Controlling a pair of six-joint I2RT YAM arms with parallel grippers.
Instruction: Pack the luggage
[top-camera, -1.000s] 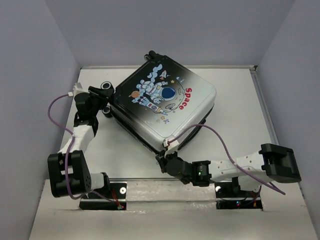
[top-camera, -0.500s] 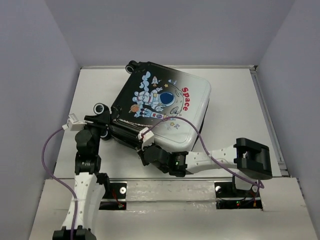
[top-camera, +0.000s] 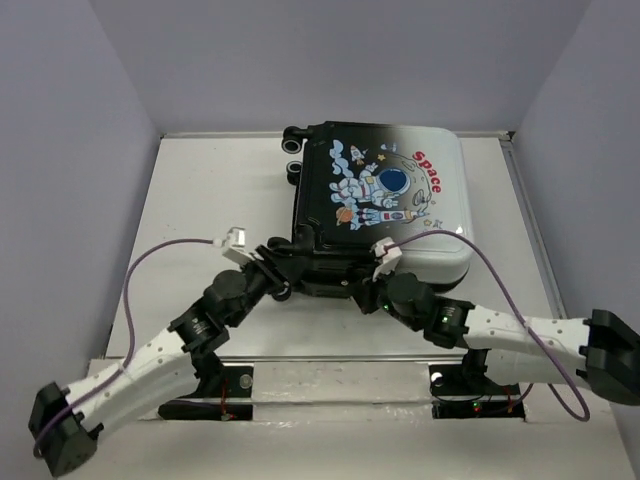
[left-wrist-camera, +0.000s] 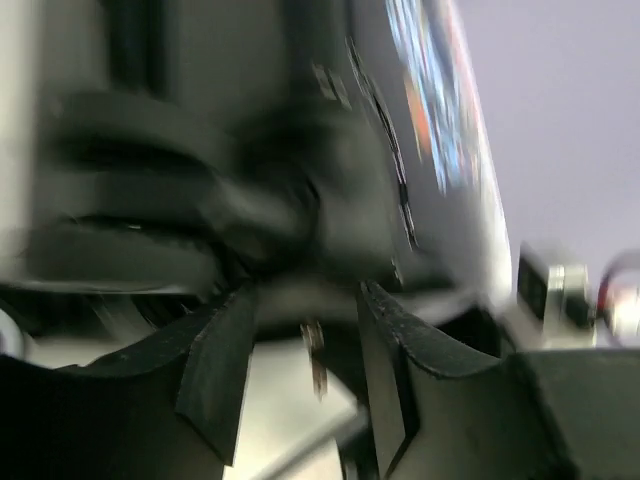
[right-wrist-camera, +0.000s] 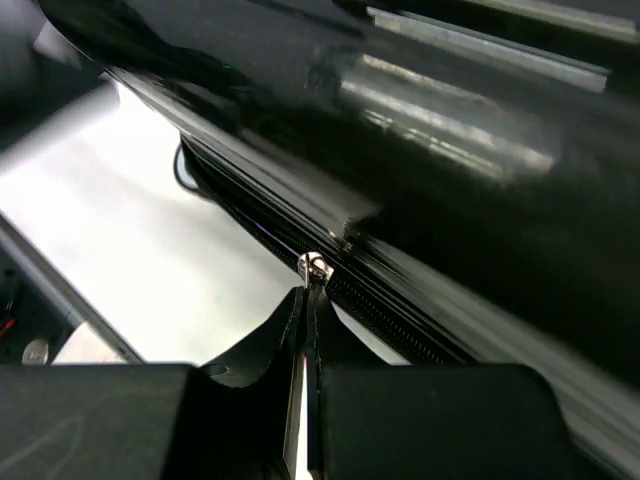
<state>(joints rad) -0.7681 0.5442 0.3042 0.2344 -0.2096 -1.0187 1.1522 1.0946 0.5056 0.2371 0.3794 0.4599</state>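
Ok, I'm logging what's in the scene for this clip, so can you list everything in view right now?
luggage: one, white-to-black shell with astronaut and red "Space" print, lying print-up at the table's far middle.
wheels: three showing, black, two at the luggage's far left corner and one at its near left corner.
zipper pull: one, silver, on the luggage's near edge seam.
table: one, white, under the luggage.
walls: three, pale lilac-grey, at left, back and right.
cables: two, purple, one looping off each arm.
left gripper: black, open, at the luggage's near left edge.
right gripper: black, shut on the zipper pull.
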